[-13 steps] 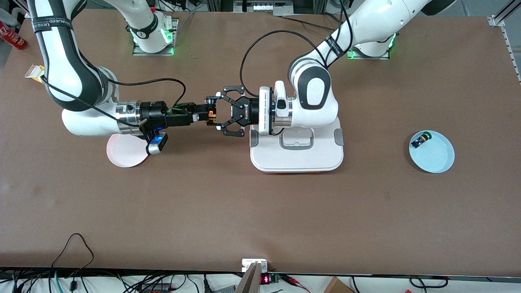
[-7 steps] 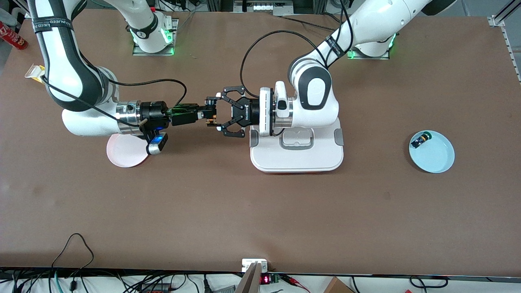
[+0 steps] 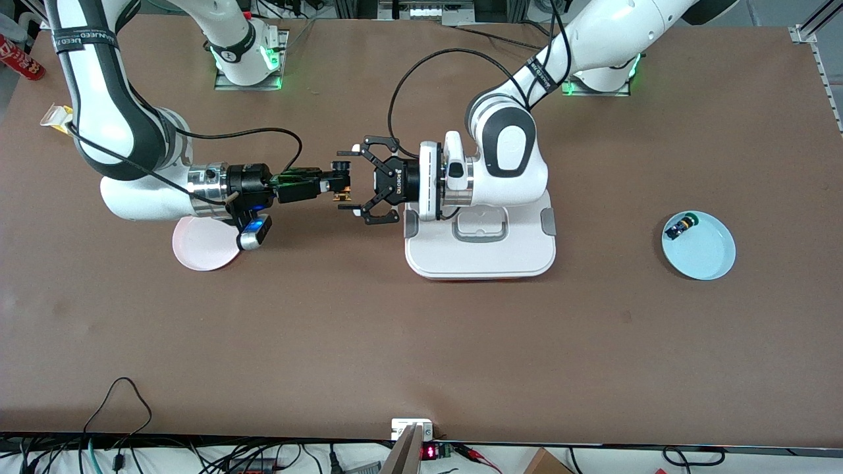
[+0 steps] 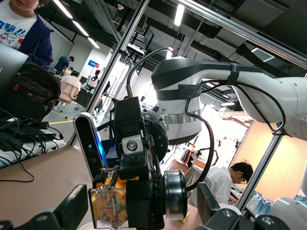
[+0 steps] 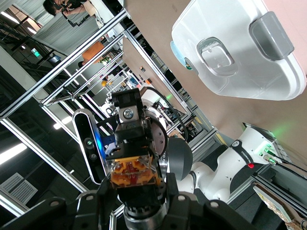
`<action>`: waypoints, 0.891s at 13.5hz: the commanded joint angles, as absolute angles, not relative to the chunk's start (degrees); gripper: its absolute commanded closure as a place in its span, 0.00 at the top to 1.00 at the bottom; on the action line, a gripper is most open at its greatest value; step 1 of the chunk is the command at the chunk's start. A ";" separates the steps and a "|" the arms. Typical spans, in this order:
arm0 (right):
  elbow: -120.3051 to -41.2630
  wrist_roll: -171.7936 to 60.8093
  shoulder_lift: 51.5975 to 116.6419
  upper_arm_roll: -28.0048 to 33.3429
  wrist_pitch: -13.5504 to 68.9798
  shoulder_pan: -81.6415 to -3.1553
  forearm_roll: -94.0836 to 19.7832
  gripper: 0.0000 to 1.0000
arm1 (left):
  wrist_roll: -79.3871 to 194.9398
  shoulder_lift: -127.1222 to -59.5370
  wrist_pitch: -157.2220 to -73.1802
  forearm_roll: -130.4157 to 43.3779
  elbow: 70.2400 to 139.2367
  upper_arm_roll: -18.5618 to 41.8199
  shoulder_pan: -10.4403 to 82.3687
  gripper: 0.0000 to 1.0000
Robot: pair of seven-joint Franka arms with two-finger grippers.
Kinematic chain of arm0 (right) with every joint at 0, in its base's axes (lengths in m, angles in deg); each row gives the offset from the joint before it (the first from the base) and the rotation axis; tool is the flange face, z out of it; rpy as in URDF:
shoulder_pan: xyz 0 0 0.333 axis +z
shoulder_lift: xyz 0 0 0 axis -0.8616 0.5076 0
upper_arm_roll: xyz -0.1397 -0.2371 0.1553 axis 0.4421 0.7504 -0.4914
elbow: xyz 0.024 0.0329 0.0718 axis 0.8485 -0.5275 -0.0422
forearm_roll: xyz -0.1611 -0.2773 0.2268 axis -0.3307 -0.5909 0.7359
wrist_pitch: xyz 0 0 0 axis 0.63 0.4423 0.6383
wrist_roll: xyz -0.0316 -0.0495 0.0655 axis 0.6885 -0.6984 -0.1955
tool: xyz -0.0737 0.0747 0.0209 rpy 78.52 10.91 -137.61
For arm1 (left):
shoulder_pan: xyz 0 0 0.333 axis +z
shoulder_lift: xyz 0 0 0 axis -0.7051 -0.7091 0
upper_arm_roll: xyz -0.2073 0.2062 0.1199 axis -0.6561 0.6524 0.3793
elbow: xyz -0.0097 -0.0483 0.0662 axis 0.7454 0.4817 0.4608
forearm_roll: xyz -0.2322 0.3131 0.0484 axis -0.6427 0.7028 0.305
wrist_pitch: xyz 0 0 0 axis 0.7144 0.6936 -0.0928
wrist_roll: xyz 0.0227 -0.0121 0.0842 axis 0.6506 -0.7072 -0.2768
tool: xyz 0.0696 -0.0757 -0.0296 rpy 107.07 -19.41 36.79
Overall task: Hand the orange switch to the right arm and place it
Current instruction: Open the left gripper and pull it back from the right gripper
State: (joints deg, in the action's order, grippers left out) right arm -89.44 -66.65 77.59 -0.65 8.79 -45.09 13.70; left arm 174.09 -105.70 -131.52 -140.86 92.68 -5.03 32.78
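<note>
Orange push-button switch with tan-brown block body [image 3: 342,192], tiny, is up in the air left of frame centre in the front view, pinched at the tip of the right arm's slim black claw [image 3: 340,179], over bare brown worktop [image 3: 421,342]. Right arm, white with black bands and a silver wrist cylinder [image 3: 132,141], comes in from the upper left and reaches level toward centre. Left arm's wide black linkage claw [image 3: 348,179] faces it from the right, fingers spread wide, one tip above the switch and one below in the frame; contact cannot be told. Left wrist view: switch [image 4: 109,203] at lower centre, translucent orange-tan, clamped in the right claw [image 4: 125,203], with the left claw's own fingertips [image 4: 72,211] apart on either side.

White rectangular plastic lidded container with grey clips [image 3: 480,247] lies on the worktop right of centre, under the left arm's wrist. Pale pink round plate [image 3: 201,247] sits lower left of centre, partly under the right wrist. Light blue round plate [image 3: 706,253] at far right holds a small dark switch with green cap [image 3: 679,226] near its upper-left rim.
</note>
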 commanded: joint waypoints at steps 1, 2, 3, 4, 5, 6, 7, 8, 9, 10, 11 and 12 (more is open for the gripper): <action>-90.13 -67.12 76.48 -0.76 8.42 -45.43 14.42 0.23 | 171.39 -105.50 -131.72 -142.46 91.68 -5.03 32.62 1.00; -90.13 -66.94 76.30 -0.76 8.42 -45.87 14.42 0.23 | 169.10 -105.41 -131.55 -142.28 91.51 -5.11 32.71 1.00; -90.13 -66.85 76.04 -0.76 8.51 -46.13 14.42 0.23 | 166.56 -104.89 -131.54 -142.11 91.51 -5.20 32.80 1.00; -90.13 -66.94 75.69 -0.67 8.51 -46.31 14.42 0.22 | 164.70 -103.93 -131.54 -141.58 91.51 -5.11 33.06 1.00; -90.13 -67.03 75.34 -0.67 8.42 -46.92 14.33 0.21 | 163.56 -103.48 -131.37 -141.23 91.51 -4.94 33.41 1.00; -90.22 -67.11 74.99 -0.76 8.34 -47.10 14.33 0.21 | 162.76 -103.13 -131.37 -140.10 91.51 -5.02 33.93 1.00; -90.39 -67.20 74.46 -0.76 8.25 -47.45 13.20 0.20 | 161.45 -103.04 -131.28 -138.08 91.51 -5.03 34.29 1.00; -90.39 -67.20 74.28 -0.67 7.90 -47.98 12.32 0.20 | 159.96 -102.95 -131.28 -136.41 91.51 -5.03 34.64 1.00; -90.39 -67.29 74.02 -0.67 7.11 -48.42 11.36 0.20 | 157.68 -102.87 -131.28 -134.13 91.51 -5.03 35.08 1.00; -90.39 -67.20 73.93 -0.76 6.49 -49.21 9.87 0.20 | 155.39 -102.52 -131.11 -131.76 91.51 -5.11 35.60 1.00; -90.31 -66.94 73.49 -0.67 5.88 -49.74 6.89 0.20 | 154.33 -102.34 -130.50 -130.34 91.51 -5.03 35.96 1.00; -90.22 -66.77 72.97 -0.76 5.44 -50.35 3.73 0.20 | 153.71 -102.34 -129.45 -129.46 91.77 -4.94 36.40 1.00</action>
State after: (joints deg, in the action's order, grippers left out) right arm -89.40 -66.65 74.95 -0.41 6.96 -48.76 8.00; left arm 156.42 -103.74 -130.99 -131.92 90.90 -5.00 35.38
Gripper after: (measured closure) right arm 0.546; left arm 0.000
